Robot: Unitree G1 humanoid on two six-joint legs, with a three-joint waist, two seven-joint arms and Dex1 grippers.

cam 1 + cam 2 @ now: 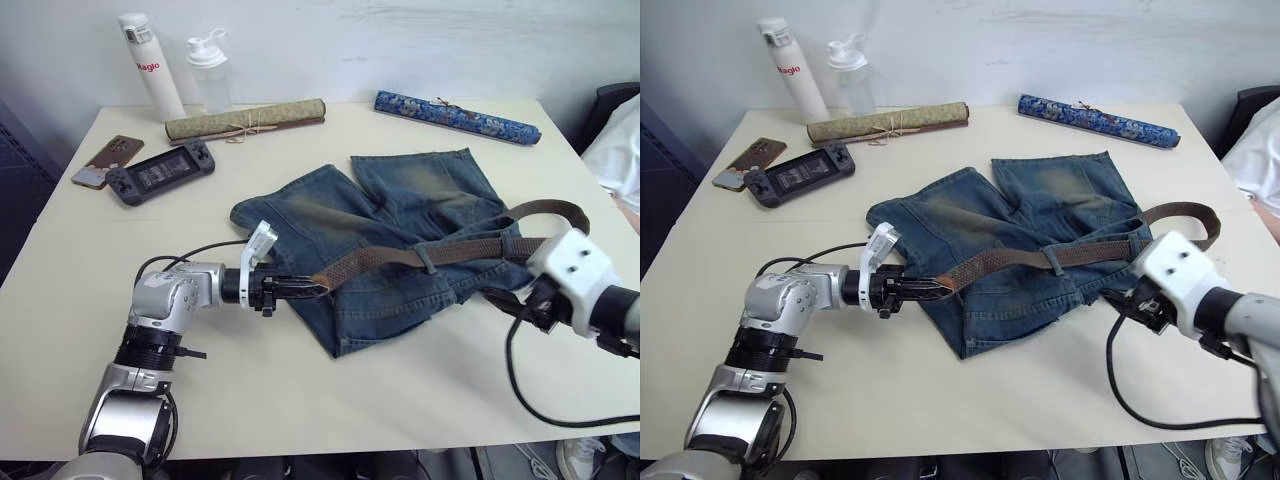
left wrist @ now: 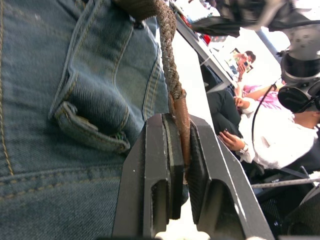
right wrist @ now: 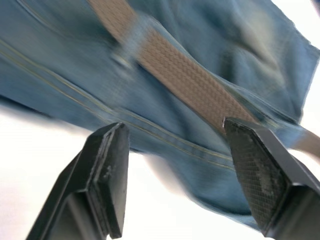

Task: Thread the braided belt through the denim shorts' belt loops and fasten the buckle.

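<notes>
The denim shorts lie spread in the middle of the table. The braided belt runs across their waistband, passes under two of the belt loops and curls back at the far right. My left gripper is shut on the belt's brown leather tip at the shorts' left edge, beside another loop. At the shorts' right edge my right gripper is open, just above the denim and the belt, with nothing between its fingers. The buckle is hidden.
Along the back of the table stand a white bottle and a clear bottle, with a rolled olive mat and a blue roll. A phone and a game console lie back left. People sit beyond the table.
</notes>
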